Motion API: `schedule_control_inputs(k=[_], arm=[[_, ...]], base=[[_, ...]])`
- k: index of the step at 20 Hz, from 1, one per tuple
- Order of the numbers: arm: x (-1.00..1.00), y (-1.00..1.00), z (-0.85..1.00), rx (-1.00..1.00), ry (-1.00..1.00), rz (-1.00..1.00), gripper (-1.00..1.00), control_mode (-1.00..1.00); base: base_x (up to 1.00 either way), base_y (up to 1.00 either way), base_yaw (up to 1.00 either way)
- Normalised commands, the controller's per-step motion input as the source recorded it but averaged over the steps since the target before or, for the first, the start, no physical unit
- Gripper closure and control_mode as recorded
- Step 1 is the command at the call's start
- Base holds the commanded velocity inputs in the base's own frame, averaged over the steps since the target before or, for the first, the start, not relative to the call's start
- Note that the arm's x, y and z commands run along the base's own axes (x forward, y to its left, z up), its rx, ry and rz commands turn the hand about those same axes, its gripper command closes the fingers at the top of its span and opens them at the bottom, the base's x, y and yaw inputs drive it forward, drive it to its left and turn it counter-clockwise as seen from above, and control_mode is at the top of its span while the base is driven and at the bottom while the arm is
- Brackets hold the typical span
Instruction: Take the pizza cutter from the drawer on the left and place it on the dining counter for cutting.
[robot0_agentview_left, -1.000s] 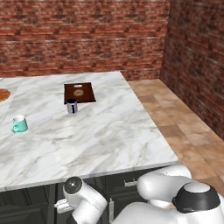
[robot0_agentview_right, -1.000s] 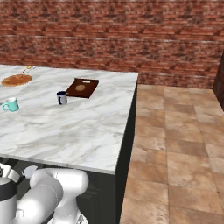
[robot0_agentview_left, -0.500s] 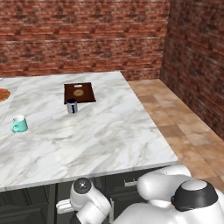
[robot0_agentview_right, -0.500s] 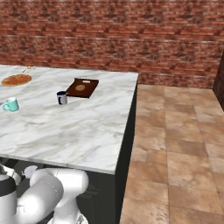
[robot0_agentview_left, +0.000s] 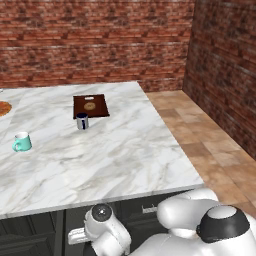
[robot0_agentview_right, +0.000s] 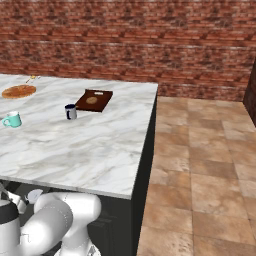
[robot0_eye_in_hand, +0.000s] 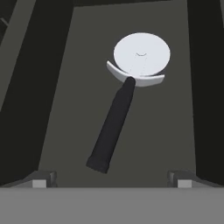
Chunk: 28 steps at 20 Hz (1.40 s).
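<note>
Arm folded lower under the counter edge than half a second back: in the left base view, wrist joint now sits further right and deeper against the black cabinet front, base cameras unchanged, so arm motion only, not a drive. Means descent into the drawer (robot0_eye_in_hand: 131, 131) under way, grasp not yet made. Hand view looks straight down into the open drawer: pizza cutter (robot0_eye_in_hand: 127, 100) lying flat on the dark floor, pale round wheel toward the top of that view, black handle running down and slightly left toward the gripper (robot0_eye_in_hand: 112, 179). Jaws spread wide, nothing between them, both fingertips (robot0_eye_in_hand: 41, 179) just showing at the bottom edge, one either side of the handle's lower end but apparently above it, not touching. Handle slightly skewed to the finger line, so likely a small wrist roll or a closer drop before closing; handle the better target than the wheel. Dining counter (robot0_agentview_left: 115, 160) untouched so far: teal mug (robot0_agentview_left: 22, 142), dark blue cup (robot0_agentview_left: 82, 121) and brown wooden board (robot0_agentview_left: 90, 106) toward the back, bare marble at the near edge for the drop-off. Roughly early-middle of the task: drawer open, tool located, pick and transfer remaining.
</note>
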Motion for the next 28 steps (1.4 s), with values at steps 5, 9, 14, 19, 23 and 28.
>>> schedule_control_inputs(k=[5, 9, 14, 19, 23, 28], arm=[[0.11, 0.0, -0.06, 0.02, 0.14, 0.0, -1.0, -1.0], [0.16, 0.0, -0.04, 0.0, 0.08, 0.0, -1.0, -1.0], [0.04, 0.02, -0.12, 0.0, 0.01, 0.02, -1.0, -1.0], [0.05, 0.13, -0.16, 0.0, 0.01, 0.01, -1.0, -1.0], [0.09, 0.13, -0.17, 0.0, 0.01, 0.01, -1.0, -1.0], [0.06, 0.09, -0.19, 0.0, 0.02, 0.0, -1.0, -1.0]], base=[[0.0, 0.0, 0.0], [0.0, 0.0, 0.0], [0.0, 0.0, 0.0], [0.0, 0.0, 0.0], [0.0, 0.0, 0.0], [0.0, 0.0, 0.0]])
